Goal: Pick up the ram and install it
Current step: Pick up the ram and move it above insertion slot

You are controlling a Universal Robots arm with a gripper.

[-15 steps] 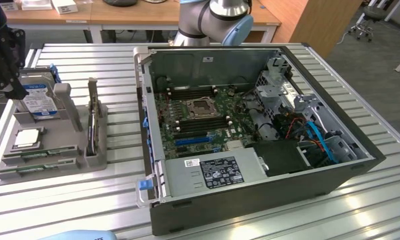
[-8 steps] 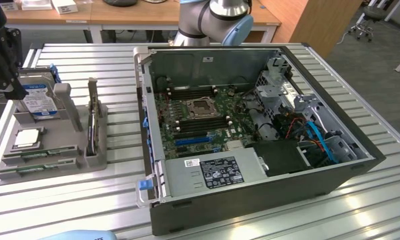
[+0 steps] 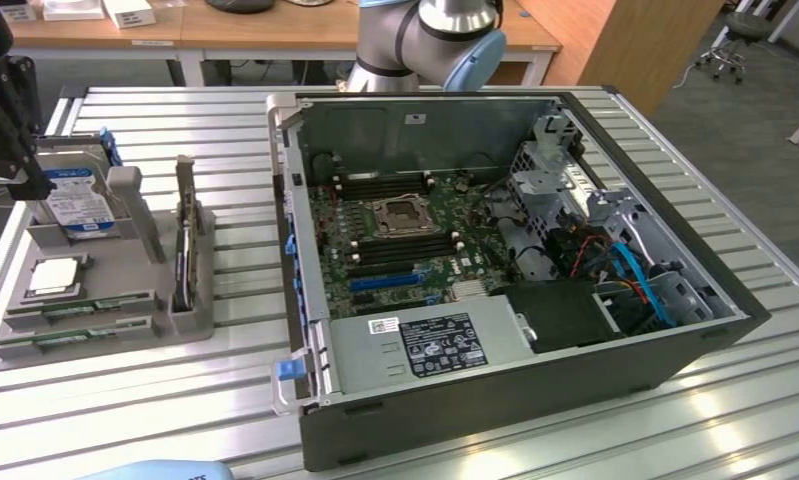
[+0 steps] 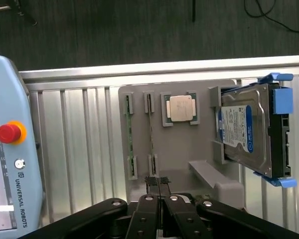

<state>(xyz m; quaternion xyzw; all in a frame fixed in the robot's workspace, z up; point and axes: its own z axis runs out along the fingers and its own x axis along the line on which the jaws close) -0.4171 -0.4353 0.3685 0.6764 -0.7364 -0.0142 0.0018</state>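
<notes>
Underneath everything ran a ribbed aluminium counter (image 3: 719,400), with dark carpet beyond it, another counter of pale wood (image 3: 239,35) behind, and an office chair (image 3: 733,45) at the exterior view's far right. An open computer case (image 3: 506,250) lay on its side mid-counter, its motherboard (image 3: 399,235) exposed. At the exterior view's left sat a grey holder (image 4: 189,149) carrying a blue-labelled hard drive (image 4: 241,132), a square silver processor (image 4: 180,108) and the ram (image 4: 151,132), one of two thin green sticks standing on edge in neighbouring slots. The end effector (image 4: 158,183) hung over the holder's edge near that stick, its fingers pressed together and empty. The arm (image 3: 426,35) was cut off at the frame's top, and a teach pendant (image 4: 7,149) with a red button showed only in part. An upright card (image 3: 183,235) beside the drive was too thin to identify.
</notes>
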